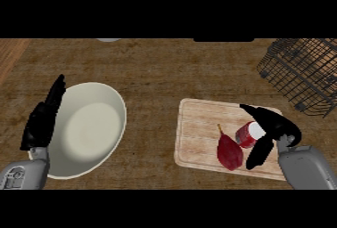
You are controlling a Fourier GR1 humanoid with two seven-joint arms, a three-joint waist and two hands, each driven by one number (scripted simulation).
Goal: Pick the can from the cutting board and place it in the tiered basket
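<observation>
A red can [247,135] with a white top lies on the wooden cutting board [201,133] at the right. My right hand [271,126] is around the can from the right, fingers above it and thumb [258,153] below, partly curled but not closed on it. A dark red sweet potato [229,151] lies on the board just left of the can. The black wire tiered basket [304,73] stands at the upper right. My left hand [43,118] rests open at the far left, fingers pointing up.
A large white bowl [85,129] sits on the wooden counter at the left, right beside my left hand. Bare counter lies between the bowl and the cutting board, and between the board and the basket.
</observation>
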